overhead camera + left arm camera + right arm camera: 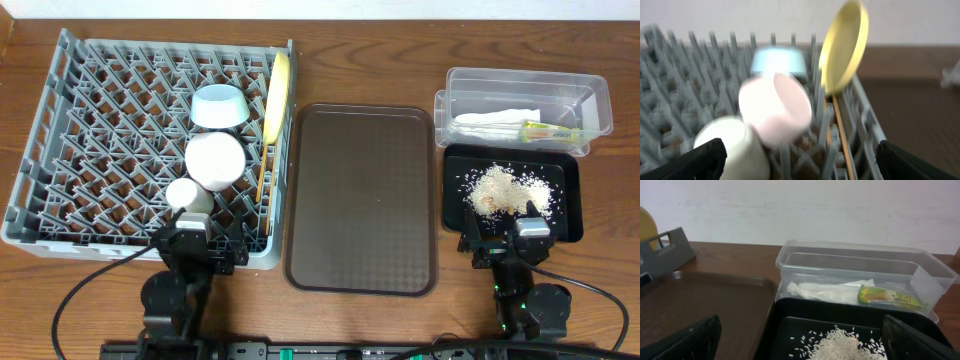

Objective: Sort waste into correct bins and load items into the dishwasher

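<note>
The grey dish rack (90, 130) holds the light-blue bowl (220, 105), pale-pink bowl (215, 160), white cup (187, 194), upright yellow plate (277, 95) and chopsticks (263, 170). My left gripper (198, 240) is open and empty at the rack's near edge; its wrist view shows the cup (735, 145), pink bowl (777, 107), blue bowl (777, 60), plate (845, 45) and chopsticks (842, 135). The clear tub (525, 105) holds the napkin (495, 118) and wrapper (545, 130). The black tray (570, 200) holds rice crumbs (505, 190). My right gripper (515, 240) is open and empty at its near edge.
The dark-brown serving tray (362, 195) lies between the rack and the bins, bare. In the right wrist view it (705, 305) is left of the black tray (790, 315), with the tub (855, 265), napkin (825, 291), wrapper (887, 296) and rice (840, 342) ahead.
</note>
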Controlling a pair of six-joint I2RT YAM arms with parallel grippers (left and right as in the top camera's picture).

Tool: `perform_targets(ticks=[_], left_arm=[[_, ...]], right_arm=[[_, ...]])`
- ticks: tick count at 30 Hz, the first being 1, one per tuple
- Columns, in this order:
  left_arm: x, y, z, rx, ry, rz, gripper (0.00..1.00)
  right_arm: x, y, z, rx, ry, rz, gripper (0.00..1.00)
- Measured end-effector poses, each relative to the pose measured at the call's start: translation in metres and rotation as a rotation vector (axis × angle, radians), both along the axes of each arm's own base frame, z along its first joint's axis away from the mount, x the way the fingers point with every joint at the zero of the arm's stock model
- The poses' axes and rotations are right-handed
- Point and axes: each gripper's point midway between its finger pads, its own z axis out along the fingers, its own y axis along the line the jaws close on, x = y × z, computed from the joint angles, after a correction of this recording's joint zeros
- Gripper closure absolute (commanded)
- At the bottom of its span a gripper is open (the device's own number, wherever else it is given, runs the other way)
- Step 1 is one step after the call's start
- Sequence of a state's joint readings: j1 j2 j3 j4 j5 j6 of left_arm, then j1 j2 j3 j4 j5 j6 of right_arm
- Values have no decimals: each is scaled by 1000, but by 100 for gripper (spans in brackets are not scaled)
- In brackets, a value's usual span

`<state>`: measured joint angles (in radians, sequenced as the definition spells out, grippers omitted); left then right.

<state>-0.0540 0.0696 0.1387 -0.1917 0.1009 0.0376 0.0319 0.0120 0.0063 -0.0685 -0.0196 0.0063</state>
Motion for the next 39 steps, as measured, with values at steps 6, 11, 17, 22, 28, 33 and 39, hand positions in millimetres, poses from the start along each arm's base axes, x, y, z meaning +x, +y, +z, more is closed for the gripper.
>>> perform_targets(ticks=[6, 11, 17, 22, 28, 33, 39], left_arm=[[9, 0, 4, 42, -149, -6, 2], [9, 0, -3, 106, -137, -15, 2], [8, 5, -6, 111, -114, 12, 2], [8, 5, -6, 74, -111, 17, 2], [8, 3, -6, 33, -108, 16, 2], [8, -1, -6, 34, -109, 0, 2], [8, -2, -6, 34, -109, -3, 2]], right_arm=[[0, 0, 0, 0, 0, 0, 1], [0, 0, 0, 0, 0, 0, 1], [0, 0, 0, 0, 0, 0, 1], [0, 0, 0, 0, 0, 0, 1], [0, 0, 0, 0, 0, 0, 1], [0, 0, 0, 0, 0, 0, 1], [0, 0, 0, 0, 0, 0, 1]])
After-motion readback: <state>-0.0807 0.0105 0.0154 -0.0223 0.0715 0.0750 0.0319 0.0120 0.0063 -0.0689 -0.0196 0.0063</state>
